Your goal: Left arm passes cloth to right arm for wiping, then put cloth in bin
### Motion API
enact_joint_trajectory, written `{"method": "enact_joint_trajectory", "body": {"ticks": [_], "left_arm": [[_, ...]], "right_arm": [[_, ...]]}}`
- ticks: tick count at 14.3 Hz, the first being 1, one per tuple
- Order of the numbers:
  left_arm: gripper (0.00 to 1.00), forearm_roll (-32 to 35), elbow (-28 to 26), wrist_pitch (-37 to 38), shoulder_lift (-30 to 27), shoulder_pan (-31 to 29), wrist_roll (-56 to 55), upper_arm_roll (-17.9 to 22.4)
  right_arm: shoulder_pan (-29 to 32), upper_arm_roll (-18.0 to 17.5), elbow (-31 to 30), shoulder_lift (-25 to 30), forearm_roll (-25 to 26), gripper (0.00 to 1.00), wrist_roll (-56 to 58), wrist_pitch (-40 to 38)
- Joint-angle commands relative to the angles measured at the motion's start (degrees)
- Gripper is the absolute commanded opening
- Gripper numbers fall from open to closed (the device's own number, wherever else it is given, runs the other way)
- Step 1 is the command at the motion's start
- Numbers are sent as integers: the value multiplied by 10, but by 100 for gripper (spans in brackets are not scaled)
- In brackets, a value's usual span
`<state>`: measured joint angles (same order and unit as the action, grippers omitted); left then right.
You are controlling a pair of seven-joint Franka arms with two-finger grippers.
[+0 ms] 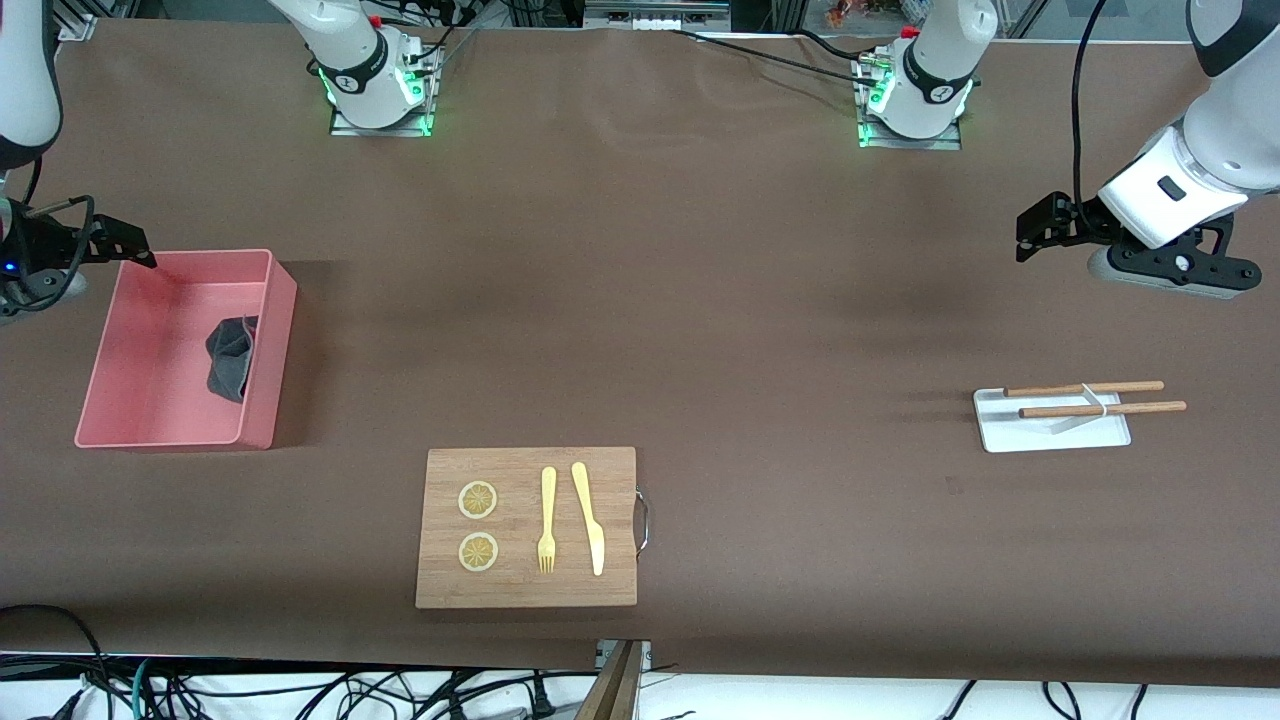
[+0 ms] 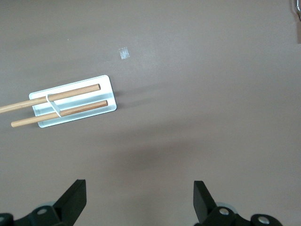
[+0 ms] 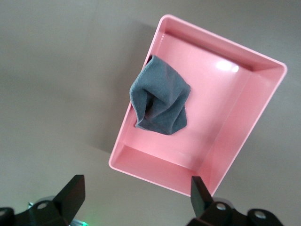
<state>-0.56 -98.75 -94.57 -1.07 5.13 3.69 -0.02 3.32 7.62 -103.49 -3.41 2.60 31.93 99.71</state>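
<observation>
The right gripper (image 3: 134, 197) is hanging with its fingers (image 3: 73, 193) standing wide apart and gripping nothing, up in the air over the rim of the bin (image 3: 235, 136) at the right arm's end of the table. In the front view this gripper (image 1: 130, 248) is sitting at about ten o'clock of the bin (image 1: 150, 400), pointing toward its corner. The cloth (image 3: 160, 99) is lying loose inside the bin, crumpled with its dark grey face up, leaning against the long wall that faces the table's middle; in the front view the cloth (image 1: 232, 357) is sitting at roughly three o'clock within the tub.

The left gripper (image 2: 138, 202) is waiting with its fingers (image 2: 75, 195) spread apart and empty, hovering above bare table at the left arm's end. In the front view that gripper (image 1: 1030, 228) is hanging at about twelve o'clock of the white tray (image 1: 1050, 425), well apart from it. Two wooden chopsticks (image 1: 1095, 398) are resting across the tray.

Nearer to the front camera, a wooden cutting board (image 1: 525, 585) is carrying two lemon slices (image 1: 477, 500), a yellow fork (image 1: 547, 520) and a yellow knife (image 1: 590, 520).
</observation>
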Motion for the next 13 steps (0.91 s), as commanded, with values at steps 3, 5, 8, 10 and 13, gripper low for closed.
{"method": "enact_joint_trajectory", "body": {"ticks": [3, 5, 8, 10, 13], "left_arm": [[100, 15, 8, 9, -3, -1, 8, -2], [100, 15, 8, 9, -3, -1, 8, -3], [100, 15, 8, 9, -3, -1, 9, -3], [100, 15, 8, 9, -3, -1, 8, -3], [100, 15, 8, 9, -3, -1, 9, -3]], "right_arm": [[-3, -61, -8, 95, -20, 100, -154, -54], [-17, -73, -5, 125, -30, 100, -210, -73], [-45, -70, -2, 155, -45, 100, -258, -103], [-46, -73, -2, 154, -50, 100, -251, -95], [-57, -74, -6, 146, -50, 100, -257, -73]]}}
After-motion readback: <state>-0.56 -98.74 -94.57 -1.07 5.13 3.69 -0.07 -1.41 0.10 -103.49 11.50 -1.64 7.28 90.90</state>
